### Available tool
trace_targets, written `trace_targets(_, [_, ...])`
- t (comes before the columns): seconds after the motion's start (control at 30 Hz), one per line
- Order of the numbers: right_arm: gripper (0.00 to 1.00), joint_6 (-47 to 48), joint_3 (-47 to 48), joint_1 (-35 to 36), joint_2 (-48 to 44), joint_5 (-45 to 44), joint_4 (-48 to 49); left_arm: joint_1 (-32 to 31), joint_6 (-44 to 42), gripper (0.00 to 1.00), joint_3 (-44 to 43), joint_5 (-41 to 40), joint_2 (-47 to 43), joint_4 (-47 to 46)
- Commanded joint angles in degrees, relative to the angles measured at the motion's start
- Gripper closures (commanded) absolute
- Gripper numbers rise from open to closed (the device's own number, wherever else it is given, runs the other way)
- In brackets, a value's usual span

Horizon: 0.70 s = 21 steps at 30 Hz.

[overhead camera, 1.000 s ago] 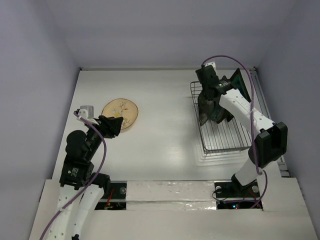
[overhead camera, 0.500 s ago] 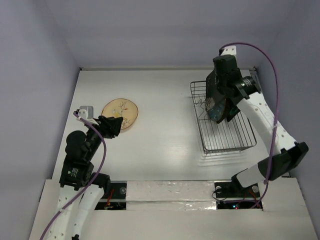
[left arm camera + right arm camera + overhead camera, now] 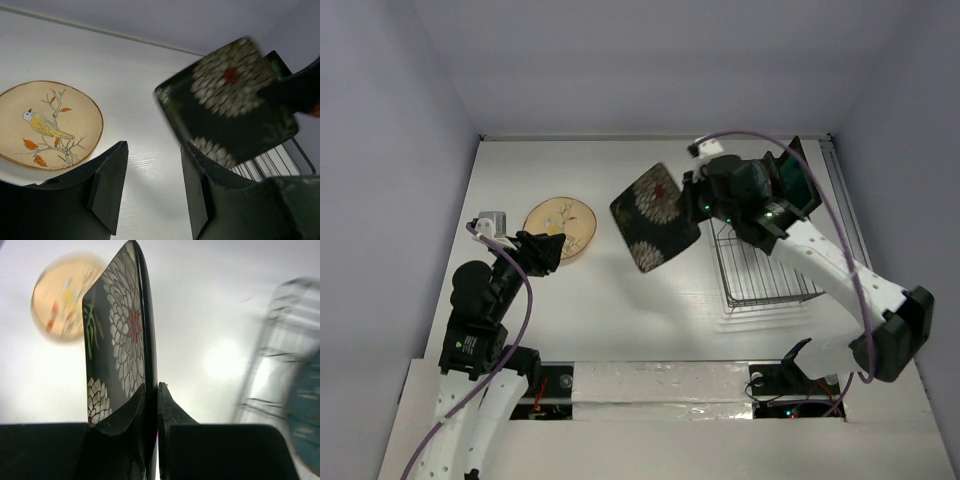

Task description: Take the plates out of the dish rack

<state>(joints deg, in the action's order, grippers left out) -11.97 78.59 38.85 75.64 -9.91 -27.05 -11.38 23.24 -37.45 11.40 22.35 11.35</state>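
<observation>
Plate [image 3: 655, 215], dark, square, flowered, hangs clamped by one edge in right gripper [image 3: 151, 388]; left gripper [image 3: 154, 152] gapes empty; edge-only hold could let it slip and fall.

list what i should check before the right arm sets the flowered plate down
1. Grip: right jaws shut on the edge of the flowered plate: ok.
2. Flowered plate clear of the dish rack: ok.
3. Bare table between the tan plate and the dish rack for landing: ok.
4. Other arm: left jaws open, holding nothing: ok.
5. Flowered plate's height above the table: cannot tell.
6. Teal plate upright in the dish rack: ok.
</observation>
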Motion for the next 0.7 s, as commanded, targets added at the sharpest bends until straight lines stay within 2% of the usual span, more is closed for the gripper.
trace_targets(0.0, [1.0,-3.06,-3.07,2.89,1.79,17.44,13.85,0.39,0.22,0.57,-0.69,0.38,0.68,-3.0])
trace_targets(0.07, [1.0,-2.89,-4.31,3.68,4.24,20.71,15.35,0.39,0.22,0.57,-0.6,0.38,0.77,-3.01])
trace_targets(0.37, [1.0,-3.68,-8.71,6.41,13.3,19.93,17.64,0.39,0.22,0.57,-0.61,0.38,0.77,-3.01])
trace_targets(0.67, [0.99,-3.85,-11.44,6.41,20.86,10.27,17.47,0.39,0.13,0.57,-0.6,0.73,0.77,-3.09])
